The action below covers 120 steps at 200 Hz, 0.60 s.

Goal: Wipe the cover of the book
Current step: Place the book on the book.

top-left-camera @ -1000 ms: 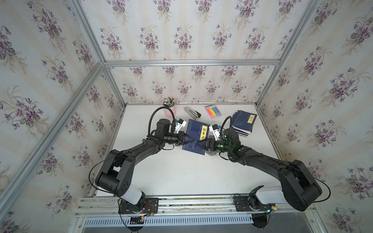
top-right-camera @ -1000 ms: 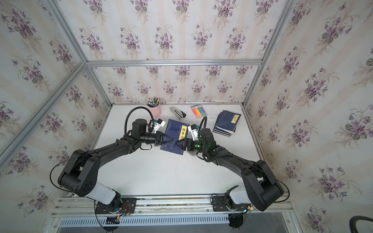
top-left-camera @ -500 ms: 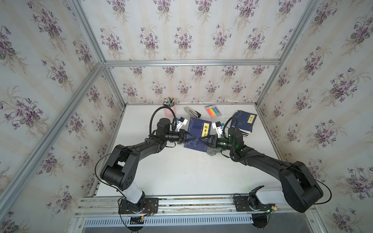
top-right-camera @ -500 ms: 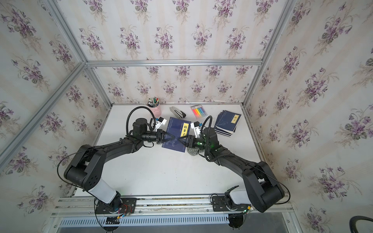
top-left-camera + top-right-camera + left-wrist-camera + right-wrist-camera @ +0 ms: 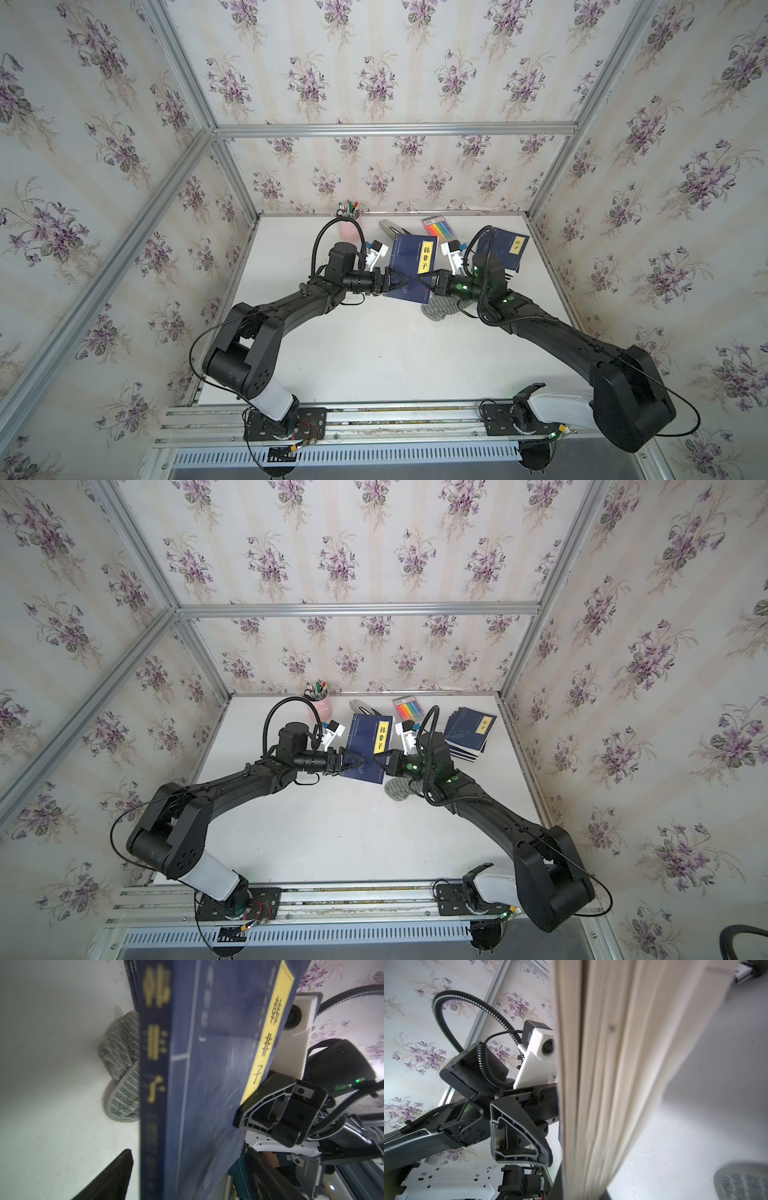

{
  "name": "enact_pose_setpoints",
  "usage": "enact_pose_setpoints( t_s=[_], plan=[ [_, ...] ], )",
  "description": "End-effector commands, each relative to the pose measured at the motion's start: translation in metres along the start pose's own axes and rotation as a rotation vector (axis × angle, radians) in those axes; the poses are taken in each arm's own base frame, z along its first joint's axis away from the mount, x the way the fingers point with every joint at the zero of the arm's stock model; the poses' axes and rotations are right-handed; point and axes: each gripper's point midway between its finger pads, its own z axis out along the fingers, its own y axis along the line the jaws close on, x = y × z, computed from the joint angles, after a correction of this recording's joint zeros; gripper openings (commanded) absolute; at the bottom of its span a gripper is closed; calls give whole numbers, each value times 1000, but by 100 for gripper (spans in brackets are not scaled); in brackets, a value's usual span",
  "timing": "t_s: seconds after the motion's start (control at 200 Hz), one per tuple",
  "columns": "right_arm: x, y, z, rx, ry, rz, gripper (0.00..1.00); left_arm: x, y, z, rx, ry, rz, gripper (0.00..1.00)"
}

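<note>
navy book point(image 5: 409, 270) with a yellow label, grasped by the right gripper point(image 5: 423, 281); left gripper point(image 5: 400, 282) released astride it. striped woven cloth point(image 5: 440, 311) crumpled at its 5 o'clock.

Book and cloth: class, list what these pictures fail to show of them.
- Book: small cover print blurred, left wrist view; too small in both top views.
- Cloth: partly behind the book there; cut off by the frame edge in the right wrist view.

The right pincer point(image 5: 422, 282) grips the raised blue book point(image 5: 409, 257) beside the grey cloth point(image 5: 439, 311).
</note>
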Motion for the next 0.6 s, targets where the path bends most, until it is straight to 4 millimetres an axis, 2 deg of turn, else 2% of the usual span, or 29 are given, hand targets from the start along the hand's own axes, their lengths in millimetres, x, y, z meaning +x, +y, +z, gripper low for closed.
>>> enact_pose_setpoints(
  t_s=[0.0, 0.105, 0.27, 0.395, 0.515, 0.595],
  plan=[
    [-21, -31, -8, 105, -27, -19, 0, 14, 44, -14, -274, 39, 71, 86],
    [-56, -74, -21, 197, -70, 11, 0, 19, 60, -24, -391, 59, 103, 87],
    [-107, -154, -51, 408, -73, 21, 0, 26, 73, -39, -487, 61, 145, 88],
    [-139, -195, -79, 433, -107, 86, 0, 30, 82, -48, -545, 50, 167, 88],
    [-156, -229, -103, 466, -104, 129, 0, 31, 106, -62, -648, -6, 170, 89],
    [-158, -253, -121, 531, -95, 159, 0, 33, 108, -66, -656, -12, 167, 89]
  ],
)
